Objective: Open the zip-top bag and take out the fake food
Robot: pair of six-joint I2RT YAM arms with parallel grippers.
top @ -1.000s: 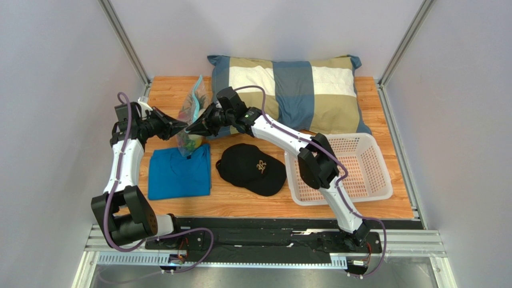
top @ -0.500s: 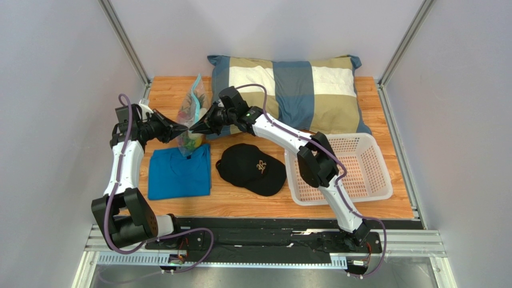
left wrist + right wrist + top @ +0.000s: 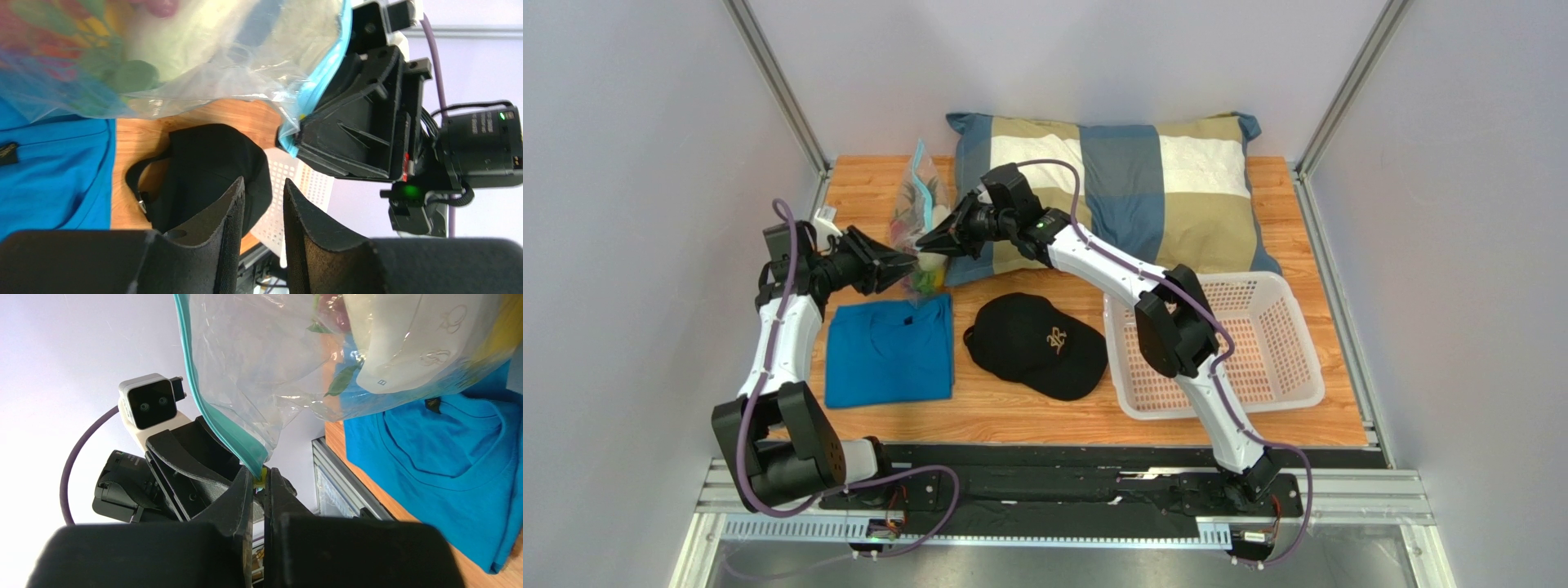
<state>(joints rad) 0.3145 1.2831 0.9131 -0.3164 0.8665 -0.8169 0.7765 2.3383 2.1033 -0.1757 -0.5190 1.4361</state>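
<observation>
The zip-top bag (image 3: 918,206) hangs clear and floppy over the back left of the table, teal zip strip (image 3: 212,416) uppermost. The fake food (image 3: 922,282) sags in its lower end; a cream-white piece (image 3: 417,352) and blurred red, green and yellow pieces (image 3: 73,37) show through the plastic. My right gripper (image 3: 923,241) (image 3: 261,478) is shut on the corner of the zip strip, at a small yellow slider. My left gripper (image 3: 903,260) (image 3: 264,190) sits just left of it, at about the same height, jaws slightly apart with nothing between them.
A folded blue shirt (image 3: 889,353) lies under the bag. A black cap (image 3: 1036,346) lies at centre. A white basket (image 3: 1222,343) stands at the right. A checked pillow (image 3: 1112,184) lies along the back.
My right gripper has moved up and toward the back with the bag's zip corner, lifting the bag. My left gripper has shifted slightly right and now stands free of the bag.
</observation>
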